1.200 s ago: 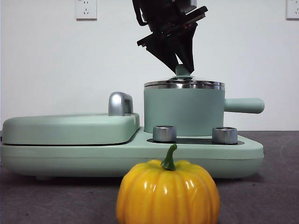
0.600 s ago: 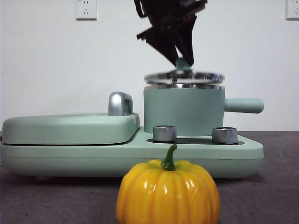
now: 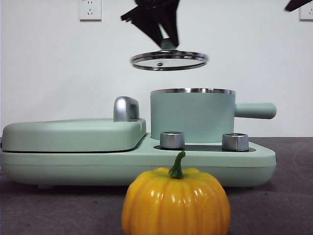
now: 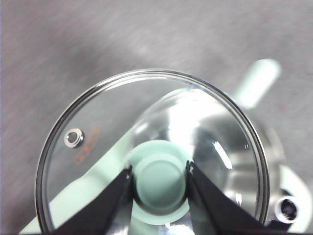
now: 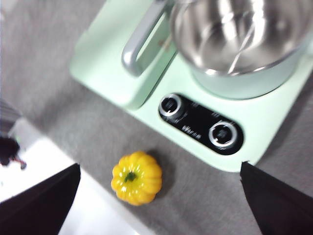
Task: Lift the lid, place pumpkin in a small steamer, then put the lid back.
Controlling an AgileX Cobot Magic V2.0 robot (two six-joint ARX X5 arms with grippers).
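My left gripper (image 3: 166, 43) is shut on the mint-green knob (image 4: 159, 180) of the lid (image 3: 169, 60) and holds the silver-rimmed lid in the air, above and a little left of the small steamer (image 3: 191, 115). The steamer stands uncovered on the mint-green cooker base (image 3: 146, 161), its straight handle (image 3: 255, 110) pointing right; its steel inside (image 5: 239, 34) looks bare. The yellow-orange pumpkin (image 3: 176, 201) with a green stem sits on the table in front of the base, also in the right wrist view (image 5: 136, 177). My right gripper (image 5: 161, 205) is open, high above the pumpkin.
A flat wide mint-green cover (image 3: 73, 134) with a chrome handle (image 3: 125, 108) fills the base's left half. Two chrome dials (image 3: 172, 140) (image 3: 235, 142) stand on the black panel in front of the steamer. A black arm tip (image 3: 296, 5) shows at the top right corner.
The left gripper has lifted the lid off the steamer, up and to the left. The steamer now stands open. A black arm tip has appeared at the top right.
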